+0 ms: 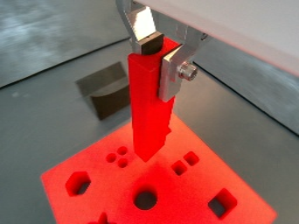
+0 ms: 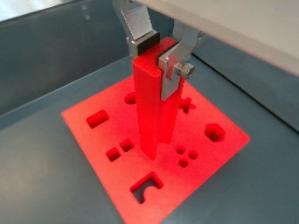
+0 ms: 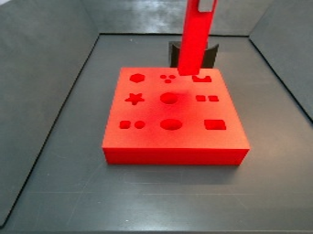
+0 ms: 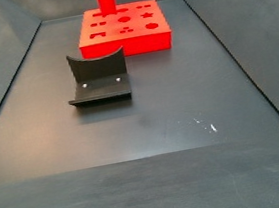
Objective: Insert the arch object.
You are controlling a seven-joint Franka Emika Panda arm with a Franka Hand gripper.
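One bar (image 1: 149, 105), bright red and slender, hangs upright in the pincer (image 1: 155, 54), whose silver fingers (image 1: 172, 72) pinch its upper end from two sides. Both wrist views show the bar's lower end clear above the top face of the board (image 2: 216, 153), over the shaped cutouts; in a side view the bar (image 3: 196, 37) stands over the board's back part, near the arch-shaped cutout (image 3: 202, 81). The tip is not yet touching the board or in a hole.

By my judgement the task is well along but not done: the bar is picked up, carried over the board and held vertical, yet its whole length shows above the surface, so it is not seated. Left to do are the final lining-up with the matching hole, the push down, and the release.

Beyond the board, on the dark table (image 4: 163, 142), the fixture (image 4: 98, 78) stands apart from it, with nothing in it.
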